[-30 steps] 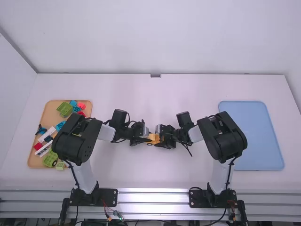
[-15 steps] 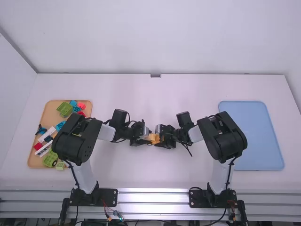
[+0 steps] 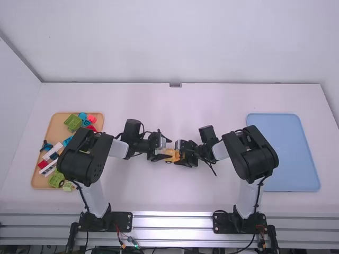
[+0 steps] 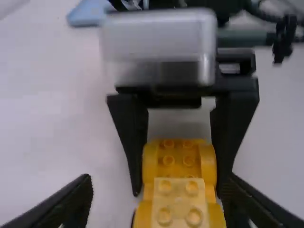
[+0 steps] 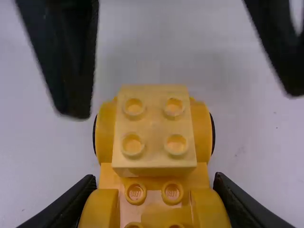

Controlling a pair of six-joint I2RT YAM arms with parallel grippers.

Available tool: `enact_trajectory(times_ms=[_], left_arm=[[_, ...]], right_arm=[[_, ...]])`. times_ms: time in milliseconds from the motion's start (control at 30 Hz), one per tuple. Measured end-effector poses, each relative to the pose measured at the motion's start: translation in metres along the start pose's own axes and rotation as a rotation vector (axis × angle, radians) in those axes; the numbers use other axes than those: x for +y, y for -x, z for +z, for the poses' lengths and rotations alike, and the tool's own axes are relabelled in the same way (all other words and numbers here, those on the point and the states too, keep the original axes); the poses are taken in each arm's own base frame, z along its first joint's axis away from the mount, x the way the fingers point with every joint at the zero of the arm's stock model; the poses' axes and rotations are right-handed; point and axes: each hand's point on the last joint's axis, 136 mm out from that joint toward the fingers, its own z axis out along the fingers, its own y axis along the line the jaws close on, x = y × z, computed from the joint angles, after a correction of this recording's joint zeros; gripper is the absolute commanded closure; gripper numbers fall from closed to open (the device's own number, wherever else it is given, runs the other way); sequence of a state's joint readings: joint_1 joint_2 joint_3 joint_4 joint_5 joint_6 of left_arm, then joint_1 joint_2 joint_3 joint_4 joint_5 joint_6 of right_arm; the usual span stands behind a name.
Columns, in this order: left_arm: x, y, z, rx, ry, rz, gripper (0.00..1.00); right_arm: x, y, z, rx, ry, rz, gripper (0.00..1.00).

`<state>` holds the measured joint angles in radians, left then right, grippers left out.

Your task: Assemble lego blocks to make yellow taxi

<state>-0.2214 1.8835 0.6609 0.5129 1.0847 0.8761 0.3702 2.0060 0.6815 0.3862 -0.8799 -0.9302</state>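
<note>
At centre — right claw point(image 3: 178, 153) clamps yellow taxi point(image 5: 154, 159) — left claw point(image 3: 170, 148) spread.

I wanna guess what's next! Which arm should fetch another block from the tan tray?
Probably the left: its gripper is open, and the tan tray lies on its side. The right gripper holds the yellow taxi.

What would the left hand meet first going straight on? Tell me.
Most likely the yellow toy car, then the right hand gripping it; the depth is hard to judge.
</note>
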Motion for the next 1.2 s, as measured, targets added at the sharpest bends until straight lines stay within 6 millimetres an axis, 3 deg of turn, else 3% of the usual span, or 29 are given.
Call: enact_trajectory(times_ms=[33, 67, 167, 533, 1200], left_arm=[[0.004, 0.008, -0.003, -0.026, 0.007, -0.003, 0.93], [0.006, 0.012, -0.005, -0.039, 0.011, -0.008, 0.98], [0.006, 0.016, -0.006, -0.043, 0.009, -0.058, 0.98], [-0.019, -0.010, 0.014, 0.118, -0.023, -0.171, 0.98], [-0.019, -0.021, 0.007, 0.221, -0.001, -0.187, 0.98]], right_arm=[[0.000, 0.000, 0.000, 0.000, 0.000, 0.001, 0.55], [0.000, 0.000, 0.000, 0.000, 0.000, 0.000, 0.56], [0.000, 0.000, 0.000, 0.000, 0.000, 0.000, 0.56], [0.001, 0.000, 0.000, 0.001, 0.003, 0.002, 0.55], [0.000, 0.000, 0.000, 0.005, 0.004, -0.008, 0.55]])
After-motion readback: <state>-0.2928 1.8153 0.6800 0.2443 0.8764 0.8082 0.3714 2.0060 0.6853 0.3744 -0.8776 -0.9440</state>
